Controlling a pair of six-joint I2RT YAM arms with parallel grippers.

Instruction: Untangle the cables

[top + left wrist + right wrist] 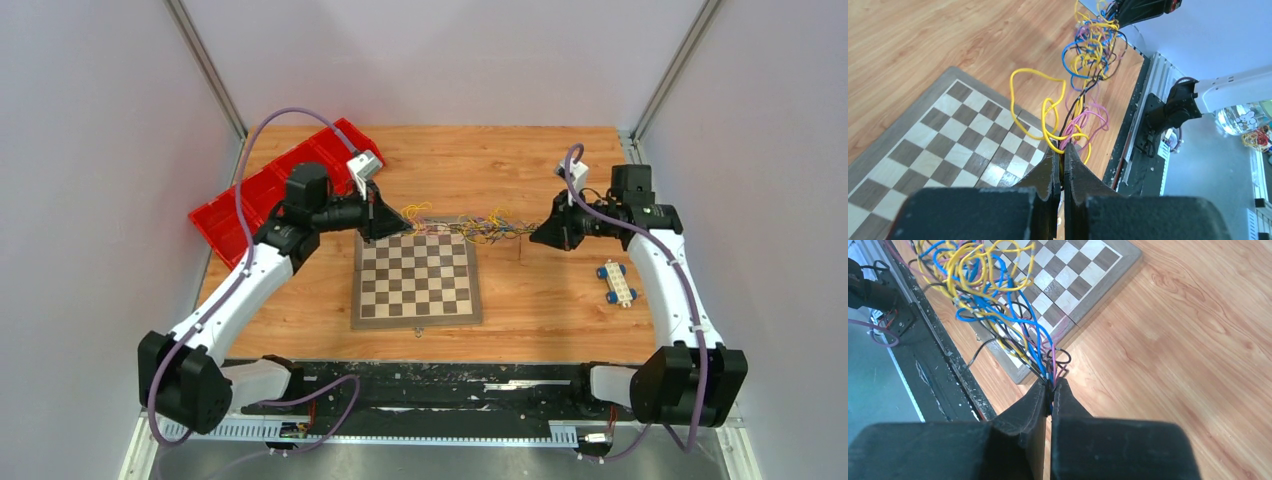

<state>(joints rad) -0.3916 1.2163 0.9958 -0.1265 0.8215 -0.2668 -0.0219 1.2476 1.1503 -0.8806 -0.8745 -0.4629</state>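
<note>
The left arm (240, 290) is reaching forward and bending inward at the elbow, with the left gripper (398, 226) pointing right. The right arm (668, 275) is mirroring it, with the right gripper (537, 236) pointing left. The grippers are facing each other, well apart, each pinching cables (465, 226) between nearly touching jaws.

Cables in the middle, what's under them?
The far edge of the chessboard and the table show beneath the cables, gripped by the left tool and right tool. The spot under the thickest knot is hidden.
</note>
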